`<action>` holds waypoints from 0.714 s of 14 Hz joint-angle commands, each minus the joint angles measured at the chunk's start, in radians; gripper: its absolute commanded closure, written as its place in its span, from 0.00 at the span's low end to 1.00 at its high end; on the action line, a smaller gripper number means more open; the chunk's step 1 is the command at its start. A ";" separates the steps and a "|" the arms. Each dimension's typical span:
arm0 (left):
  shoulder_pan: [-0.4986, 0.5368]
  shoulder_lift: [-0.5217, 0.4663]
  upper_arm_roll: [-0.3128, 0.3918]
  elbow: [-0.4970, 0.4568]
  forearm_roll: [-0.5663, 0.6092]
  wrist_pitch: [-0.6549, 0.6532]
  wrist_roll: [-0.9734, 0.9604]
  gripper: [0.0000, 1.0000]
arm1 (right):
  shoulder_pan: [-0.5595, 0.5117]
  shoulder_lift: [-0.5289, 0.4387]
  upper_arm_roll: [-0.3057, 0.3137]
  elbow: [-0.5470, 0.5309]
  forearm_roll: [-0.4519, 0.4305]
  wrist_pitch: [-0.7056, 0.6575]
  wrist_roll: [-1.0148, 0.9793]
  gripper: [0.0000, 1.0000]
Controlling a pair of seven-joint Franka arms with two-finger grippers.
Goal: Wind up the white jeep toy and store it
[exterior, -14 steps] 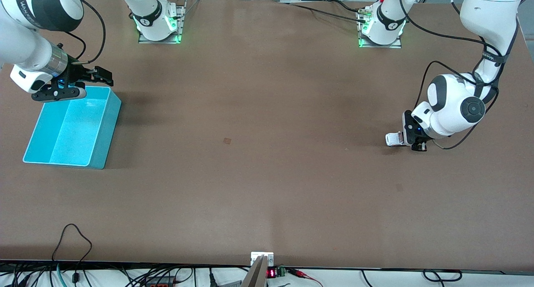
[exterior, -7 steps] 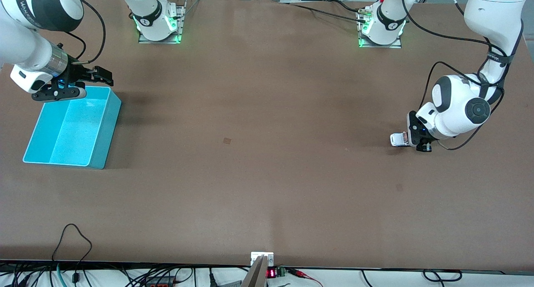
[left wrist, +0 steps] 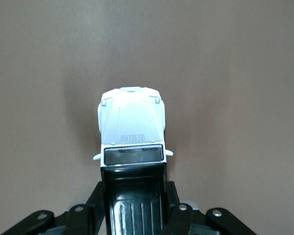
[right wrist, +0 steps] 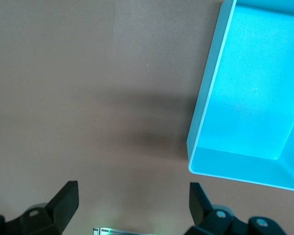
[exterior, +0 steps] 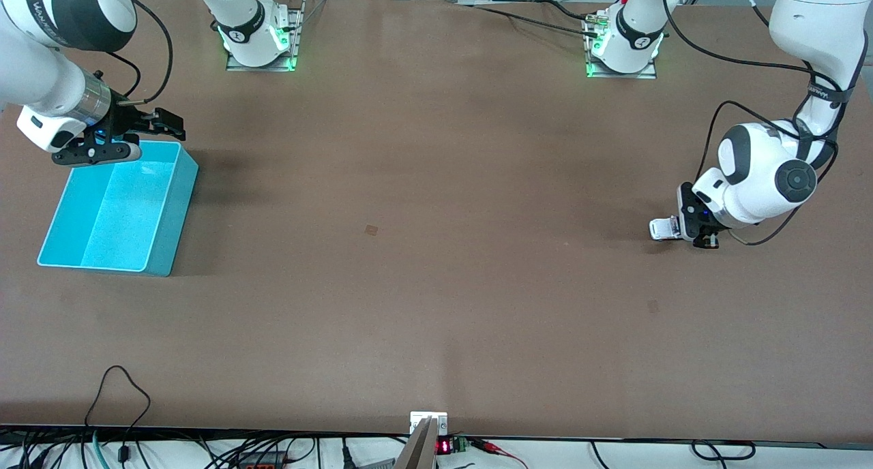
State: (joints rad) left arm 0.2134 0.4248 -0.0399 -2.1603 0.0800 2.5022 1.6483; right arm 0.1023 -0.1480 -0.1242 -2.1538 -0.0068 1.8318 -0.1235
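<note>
The white jeep toy (exterior: 661, 228) sits on the brown table near the left arm's end, its hood pointing toward the right arm's end. In the left wrist view the white jeep toy (left wrist: 131, 128) shows its white hood and black rear roof panel. My left gripper (exterior: 690, 229) is low at the table, shut on the jeep's rear. The fingers (left wrist: 179, 215) press its black sides. The cyan bin (exterior: 116, 206) stands at the right arm's end; it also shows in the right wrist view (right wrist: 250, 93). My right gripper (exterior: 140, 131) waits open and empty over the bin's edge nearest the robots.
The bin is empty inside. A small dark mark (exterior: 370, 230) lies on the table's middle. The arm bases (exterior: 262, 36) stand along the table edge by the robots.
My left gripper has dragged the jeep along the table toward the left arm's end, a short way. The right arm has not moved.
</note>
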 commanded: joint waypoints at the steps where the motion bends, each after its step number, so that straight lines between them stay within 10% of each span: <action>1: 0.037 0.072 -0.003 0.056 0.029 0.024 0.021 0.90 | 0.002 0.008 -0.002 0.018 -0.010 -0.019 -0.005 0.00; 10: 0.093 0.092 -0.003 0.073 0.029 0.023 0.050 0.90 | 0.002 0.007 -0.002 0.017 -0.010 -0.019 -0.005 0.00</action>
State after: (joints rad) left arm 0.2824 0.4402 -0.0397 -2.1348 0.0801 2.4985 1.6822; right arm 0.1023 -0.1479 -0.1242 -2.1538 -0.0069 1.8316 -0.1235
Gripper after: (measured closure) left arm 0.485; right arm 0.000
